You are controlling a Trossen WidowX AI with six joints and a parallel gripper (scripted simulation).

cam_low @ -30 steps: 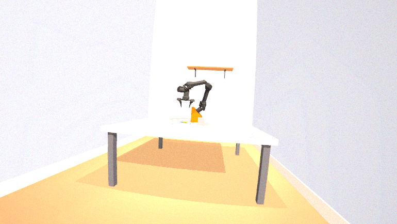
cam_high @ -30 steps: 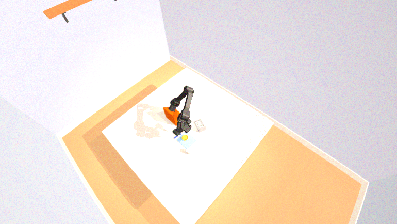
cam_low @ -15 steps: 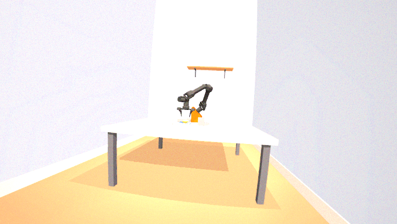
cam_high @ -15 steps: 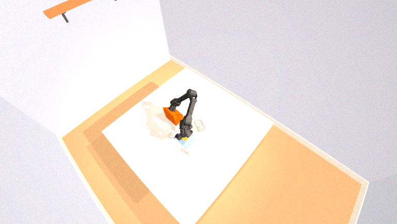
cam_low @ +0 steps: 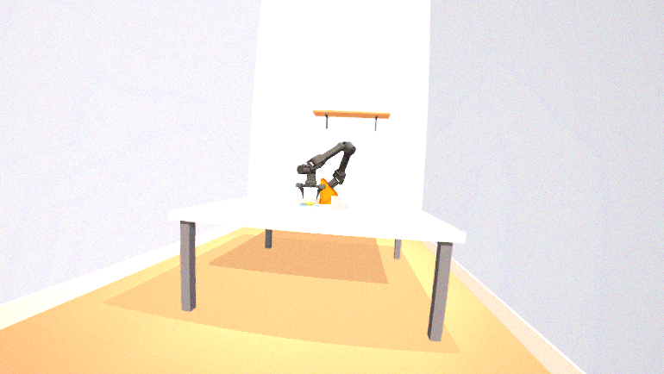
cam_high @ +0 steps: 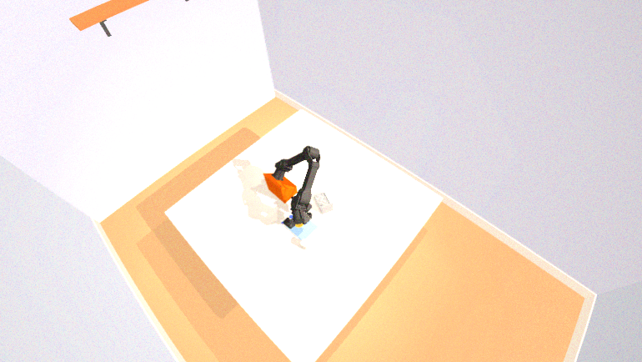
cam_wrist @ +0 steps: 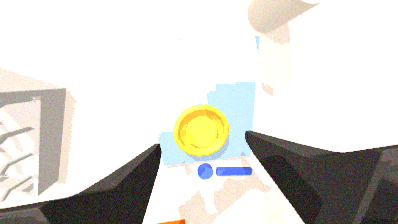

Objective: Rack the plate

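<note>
The plate [cam_high: 299, 225] [cam_low: 310, 203] [cam_wrist: 201, 130] is small, round and yellow with a raised rim. It lies flat on a light blue sheet [cam_high: 307, 231] [cam_wrist: 241, 110]. My gripper [cam_low: 310, 197] [cam_wrist: 203, 141] is open and empty, pointing down a little above the plate. In the wrist view the plate shows between the fingertips, slightly beyond their line. The pale dish rack [cam_high: 323, 203] [cam_low: 335, 202] [cam_wrist: 51, 135] stands to one side, at the left edge of the wrist view, where part of it is cut off. No plate shows in its visible slots.
A blue ball-shaped piece [cam_wrist: 205, 171] and a short blue bar [cam_wrist: 234, 171] lie beside the sheet on the arm's base side. A beige cylindrical object [cam_wrist: 272, 14] stands beyond the sheet at upper right in the wrist view. The orange base block [cam_high: 281, 188] [cam_low: 326, 194] is behind the gripper.
</note>
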